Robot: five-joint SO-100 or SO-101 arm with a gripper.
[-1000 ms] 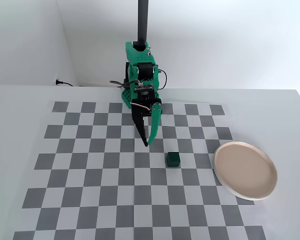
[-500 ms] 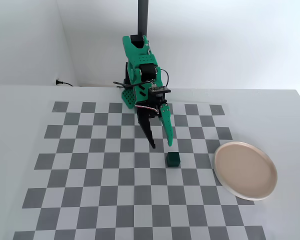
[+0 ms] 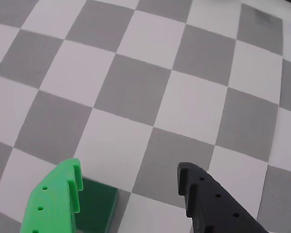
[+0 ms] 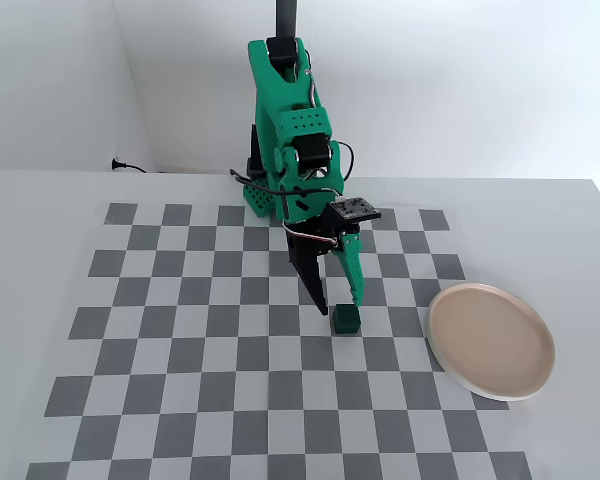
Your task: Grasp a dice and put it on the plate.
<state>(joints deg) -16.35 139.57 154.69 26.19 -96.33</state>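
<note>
In the fixed view the gripper (image 4: 340,303) points down at the checkered table (image 4: 180,400), its two fingers spread apart. The black finger (image 4: 314,285) stands on the left in this view and the green finger (image 4: 353,282) on the right. The dice (image 4: 347,319) rests on the table directly below the fingertips, just under the green finger's tip and slightly right of the gap's centre. Contact between fingertip and dice cannot be determined from this view.

The plate (image 4: 491,341) lies on the table to the right of the dice in the fixed view, well apart from it. Nothing is on the plate.

The wrist view shows the gripper (image 3: 131,182) from behind the fingers, entering from the bottom edge. Here the green finger (image 3: 56,201) is on the left and the black finger (image 3: 211,204) on the right, with a wide gap of checker pattern between them. The dice (image 3: 97,206) appears beside and partly behind the green finger, at the left side of the gap, not centred between the fingers. Its lower part is cut off by the frame edge.

The plate and the arm's body appear only in the fixed view. The offset of the dice toward the green finger is clearest in the wrist view.
</note>
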